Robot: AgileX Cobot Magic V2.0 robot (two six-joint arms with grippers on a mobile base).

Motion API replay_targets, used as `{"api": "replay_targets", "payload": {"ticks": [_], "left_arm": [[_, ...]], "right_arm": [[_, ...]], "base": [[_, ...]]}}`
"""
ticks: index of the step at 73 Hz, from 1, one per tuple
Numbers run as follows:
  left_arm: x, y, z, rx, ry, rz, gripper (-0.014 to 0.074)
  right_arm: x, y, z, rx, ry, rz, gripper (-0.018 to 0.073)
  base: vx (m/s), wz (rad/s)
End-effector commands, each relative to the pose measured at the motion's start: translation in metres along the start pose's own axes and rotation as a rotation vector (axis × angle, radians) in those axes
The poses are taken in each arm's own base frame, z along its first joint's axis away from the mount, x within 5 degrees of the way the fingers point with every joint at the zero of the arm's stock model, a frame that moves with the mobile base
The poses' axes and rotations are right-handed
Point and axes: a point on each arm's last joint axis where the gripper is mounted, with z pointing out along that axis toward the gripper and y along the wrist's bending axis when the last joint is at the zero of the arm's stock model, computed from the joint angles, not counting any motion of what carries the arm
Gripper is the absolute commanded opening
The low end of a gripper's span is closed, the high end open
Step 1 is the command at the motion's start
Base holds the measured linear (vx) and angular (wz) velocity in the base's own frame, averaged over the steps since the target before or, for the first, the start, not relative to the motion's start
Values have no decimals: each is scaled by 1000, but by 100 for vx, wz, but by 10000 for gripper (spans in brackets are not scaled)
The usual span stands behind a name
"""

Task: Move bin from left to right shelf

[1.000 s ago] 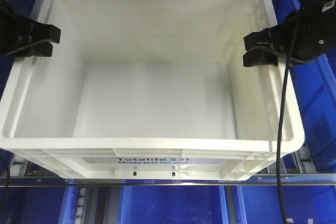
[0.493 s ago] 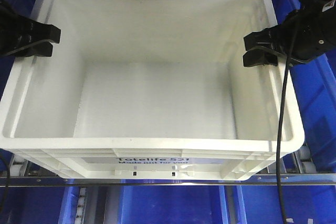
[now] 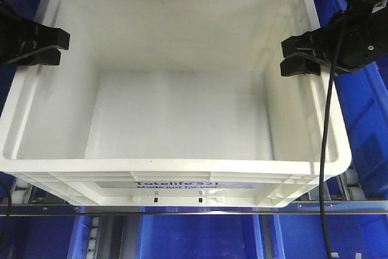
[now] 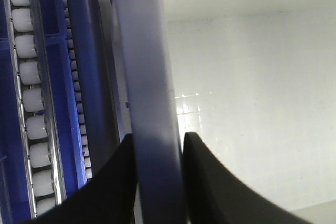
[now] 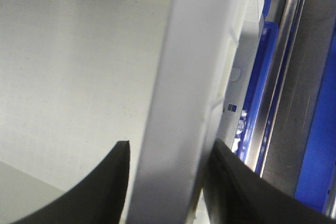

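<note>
1. The bin [image 3: 176, 167] fills most of the front view. It is white and empty, and its printed side faces the camera.
2. Blue bins [image 3: 364, 119] lie around the bin on every side. A metal shelf rail [image 3: 182, 209] runs just below its printed side, and white rollers [image 4: 31, 98] show just outside its left wall.
3. The left gripper [image 3: 59, 48] sits at the bin's left wall, toward the far corner. In the wrist view one of its fingers [image 4: 107, 192] is outside the rim and the other inside. Both press against it, so the gripper is clamped on the bin.
4. The right gripper [image 3: 286, 57] sits at the bin's right wall, about level with the left one. Its fingers [image 5: 102, 192] likewise straddle the rim and touch it on both sides, so it too grips the bin. A black cable [image 3: 327, 150] hangs from this arm across the bin's right rim.
5. I judge the step to be a two-armed grasp that is set, with the carry not yet begun. Whether the bin has left the rollers cannot be told.
6. The next move calls for both arms to lift evenly so the bin stays level. They must then travel right at the same pace, clear of the neighbouring blue bins.
</note>
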Motion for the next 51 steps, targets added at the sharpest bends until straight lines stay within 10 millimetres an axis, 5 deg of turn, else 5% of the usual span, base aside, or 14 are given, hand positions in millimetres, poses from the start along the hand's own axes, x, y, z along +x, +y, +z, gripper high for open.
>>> {"api": "replay_targets", "payload": {"ticks": [1, 51], "left_arm": [[-12, -5, -27, 17, -154, 24, -6], [-25, -4, -16, 25, -245, 9, -6]], "right_arm": [[-12, 9, -25, -30, -156, -22, -5], [-17, 7, -25, -9, -210, -38, -5]], "base": [[0, 0], [0, 0]]}}
